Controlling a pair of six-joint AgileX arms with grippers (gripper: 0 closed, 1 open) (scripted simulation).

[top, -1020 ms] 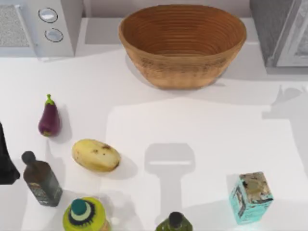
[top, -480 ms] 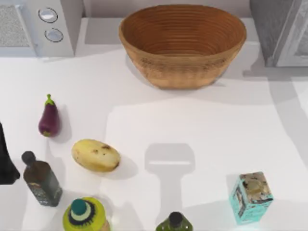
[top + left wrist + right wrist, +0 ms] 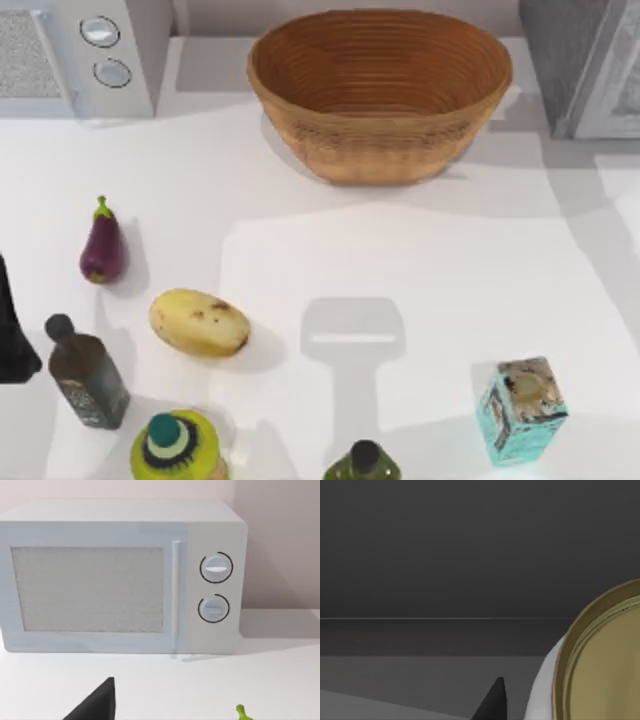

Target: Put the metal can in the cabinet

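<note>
Top view: the cabinet [image 3: 585,65] is cut off at the right and top edges, the microwave [image 3: 70,55] at the left and top, and 2 bottles [image 3: 180,447] [image 3: 362,463] at the bottom. Right wrist view: the metal can [image 3: 600,665] is cropped, showing part of its gold lid and white side.

Top view: camera above the table [image 3: 420,260], looking down at a slant; microwave [image 3: 85,55] at 11 o'clock, basket [image 3: 380,90] at 12, cabinet [image 3: 585,65] at 1. Left wrist view: low, near table height, facing the microwave [image 3: 122,577] front squarely at moderate range; microwave and eggplant [image 3: 102,245] stem [image 3: 241,712] are shared with the top view. Right wrist view: very close to the metal can [image 3: 600,660], facing a dark grey interior.
</note>
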